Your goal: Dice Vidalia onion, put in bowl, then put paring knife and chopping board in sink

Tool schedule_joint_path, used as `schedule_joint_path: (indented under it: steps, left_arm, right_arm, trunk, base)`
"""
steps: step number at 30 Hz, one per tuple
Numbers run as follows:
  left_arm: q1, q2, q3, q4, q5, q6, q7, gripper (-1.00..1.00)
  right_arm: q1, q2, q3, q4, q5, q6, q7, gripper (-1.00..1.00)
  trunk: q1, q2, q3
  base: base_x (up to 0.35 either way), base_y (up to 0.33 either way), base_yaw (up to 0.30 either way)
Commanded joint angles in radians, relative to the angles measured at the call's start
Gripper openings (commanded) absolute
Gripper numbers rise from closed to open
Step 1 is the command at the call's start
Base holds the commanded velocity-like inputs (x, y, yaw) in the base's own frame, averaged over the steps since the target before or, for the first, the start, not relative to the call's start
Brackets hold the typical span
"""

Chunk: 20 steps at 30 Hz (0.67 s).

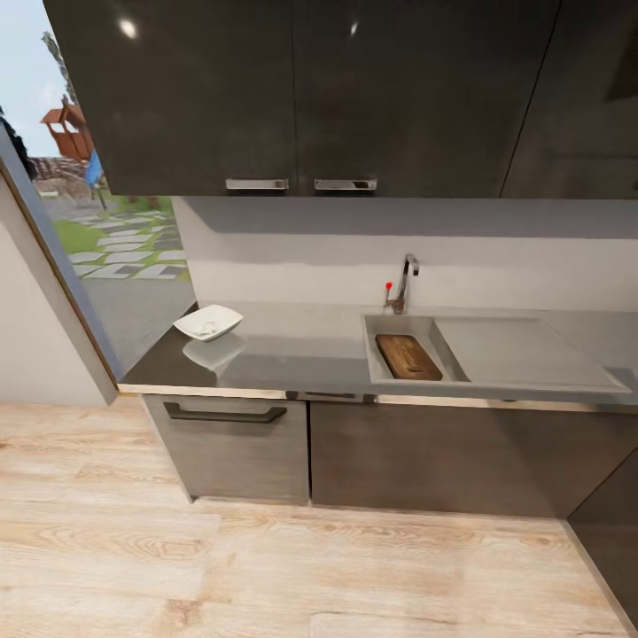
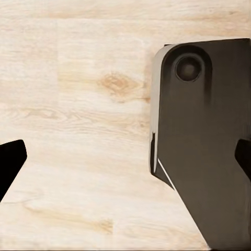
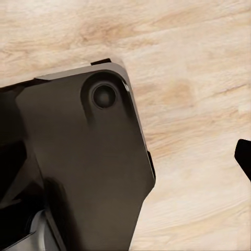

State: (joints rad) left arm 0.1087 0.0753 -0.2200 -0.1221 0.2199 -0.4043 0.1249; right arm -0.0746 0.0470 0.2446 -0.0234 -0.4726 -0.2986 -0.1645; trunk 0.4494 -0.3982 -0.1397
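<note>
The dark brown chopping board (image 1: 408,356) lies inside the basin of the steel sink (image 1: 523,354). A faint slim mark sits on the board; I cannot tell whether it is the paring knife. The Vidalia onion is diced in the white bowl. The white square bowl (image 1: 208,322) stands at the left end of the glossy grey countertop (image 1: 301,350), with small pale bits inside. My left gripper (image 2: 125,159) hangs open over the wooden floor, fingertips wide apart. My right gripper (image 3: 125,157) also looks open, with one fingertip (image 3: 243,157) showing over the floor.
A chrome tap (image 1: 406,282) with a red knob (image 1: 388,286) stands behind the basin. Dark wall cabinets (image 1: 301,97) hang above, and base cabinets (image 1: 239,443) stand below. A window wall (image 1: 80,221) is at the left. The robot's dark base (image 2: 204,146) shows under both wrists.
</note>
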Motion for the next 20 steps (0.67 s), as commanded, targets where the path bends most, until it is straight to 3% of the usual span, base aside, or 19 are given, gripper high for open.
schedule_joint_path:
  steps: [1,5,20]
  left_arm:
    - [0.000,0.000,-0.009,0.003,0.007,-0.001,0.005,1.00]
    - [0.000,0.000,-0.010,0.022,0.007,-0.001,0.004,1.00]
    - [0.001,0.000,-0.010,0.028,0.007,-0.001,0.004,1.00]
  right_arm:
    - [-0.001,-0.002,0.008,-0.001,-0.007,-0.004,-0.003,1.00]
    - [-0.001,-0.016,0.006,-0.022,-0.007,-0.011,-0.003,1.00]
    - [-0.001,-0.019,0.007,-0.043,-0.008,-0.012,0.000,1.00]
  trunk:
    - [0.001,-0.002,-0.002]
    - [0.001,-0.002,-0.002]
    - [0.001,-0.002,-0.002]
  base:
    - [0.000,0.000,0.000]
    - [0.000,0.000,0.000]
    - [0.000,0.000,0.000]
